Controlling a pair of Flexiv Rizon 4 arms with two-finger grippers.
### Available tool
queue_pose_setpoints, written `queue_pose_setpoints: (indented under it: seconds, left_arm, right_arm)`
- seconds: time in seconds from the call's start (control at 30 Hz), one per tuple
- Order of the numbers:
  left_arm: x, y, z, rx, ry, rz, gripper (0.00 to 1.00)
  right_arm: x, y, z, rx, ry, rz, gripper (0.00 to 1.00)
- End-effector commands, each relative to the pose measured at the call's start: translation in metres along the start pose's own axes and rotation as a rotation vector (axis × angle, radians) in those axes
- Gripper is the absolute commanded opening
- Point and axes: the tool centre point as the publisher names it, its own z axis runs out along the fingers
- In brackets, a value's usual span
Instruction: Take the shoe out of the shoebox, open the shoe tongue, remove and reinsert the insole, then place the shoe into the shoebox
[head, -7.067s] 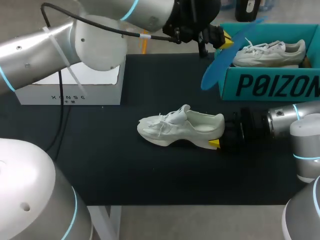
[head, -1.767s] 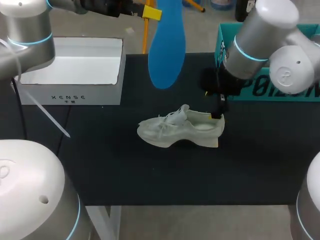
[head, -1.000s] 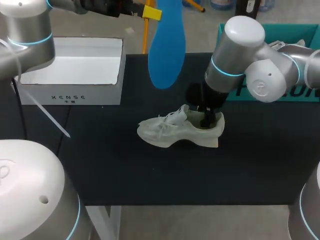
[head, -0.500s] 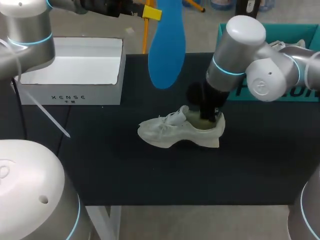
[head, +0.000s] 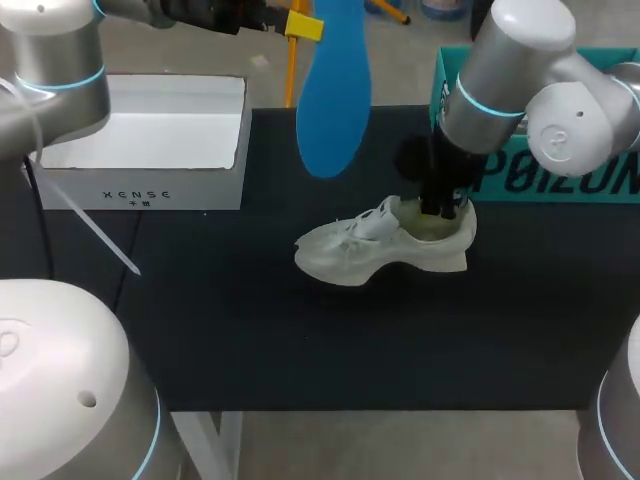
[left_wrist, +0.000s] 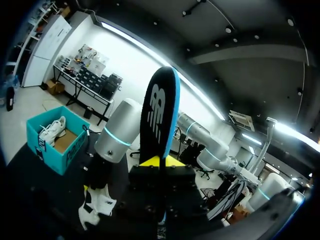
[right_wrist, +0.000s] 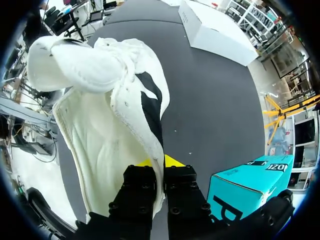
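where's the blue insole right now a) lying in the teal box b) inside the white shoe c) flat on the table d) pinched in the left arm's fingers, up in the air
d: the blue insole hangs from the left arm's fingers, apart from the white shoe.

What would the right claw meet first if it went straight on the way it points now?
The right claw grips the collar of the white shoe; going straight on, it would probably press down into that shoe, then the black table.
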Motion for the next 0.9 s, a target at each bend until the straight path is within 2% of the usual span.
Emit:
queue_pose_setpoints:
  seconds: [0.03,0.37,0.4,0.43,0.47,0.5,0.53,0.57,0.6,0.63,0.67,0.77,0.87,0.9]
  left_arm:
    - [0.0,0.0,0.0,-0.003,-0.002,-0.001,0.0]
    - [0.0,0.0,0.0,-0.003,-0.002,-0.001,0.0]
    - [0.0,0.0,0.0,-0.003,-0.002,-0.001,0.0]
    - [0.0,0.0,0.0,-0.003,-0.002,-0.001,0.0]
    - [0.0,0.0,0.0,-0.003,-0.002,-0.001,0.0]
    - [0.0,0.0,0.0,-0.003,-0.002,-0.001,0.0]
    - [0.0,0.0,0.0,-0.003,-0.002,-0.001,0.0]
    - [0.0,0.0,0.0,-0.003,-0.002,-0.001,0.0]
    - [0.0,0.0,0.0,-0.003,-0.002,-0.001,0.0]
    - [0.0,0.0,0.0,-0.003,-0.002,-0.001,0.0]
    - [0.0,0.0,0.0,-0.003,-0.002,-0.001,0.0]
    - [0.0,0.0,0.0,-0.003,-0.002,-0.001,0.0]
    - [0.0,0.0,0.0,-0.003,-0.002,-0.001,0.0]
    - [0.0,0.0,0.0,-0.003,-0.002,-0.001,0.0]
  right_arm:
    - [0.003,-0.002,-0.01,0.0,-0.002,-0.001,0.0]
    - [0.003,-0.002,-0.01,0.0,-0.002,-0.001,0.0]
    - [0.004,-0.007,-0.015,0.009,-0.036,0.108,0.0]
    - [0.007,-0.011,-0.021,-0.062,-0.028,0.257,0.0]
    - [0.011,-0.016,-0.024,-0.053,-0.087,0.347,0.0]
    - [0.016,-0.02,-0.026,-0.109,-0.118,0.478,0.0]
    - [0.019,-0.022,-0.028,-0.157,-0.117,0.548,0.0]
    - [0.023,-0.023,-0.028,-0.149,-0.144,0.602,0.0]
    - [0.028,-0.025,-0.028,-0.183,-0.159,0.749,0.0]
    - [0.031,-0.025,-0.026,-0.209,-0.16,0.745,0.0]
    - [0.034,-0.024,-0.025,-0.199,-0.187,0.801,0.0]
    - [0.042,-0.024,-0.021,-0.234,-0.202,0.925,0.0]
    - [0.049,-0.025,-0.015,-0.269,-0.201,1.05,0.0]
    - [0.052,-0.022,-0.013,-0.304,-0.171,1.064,0.0]
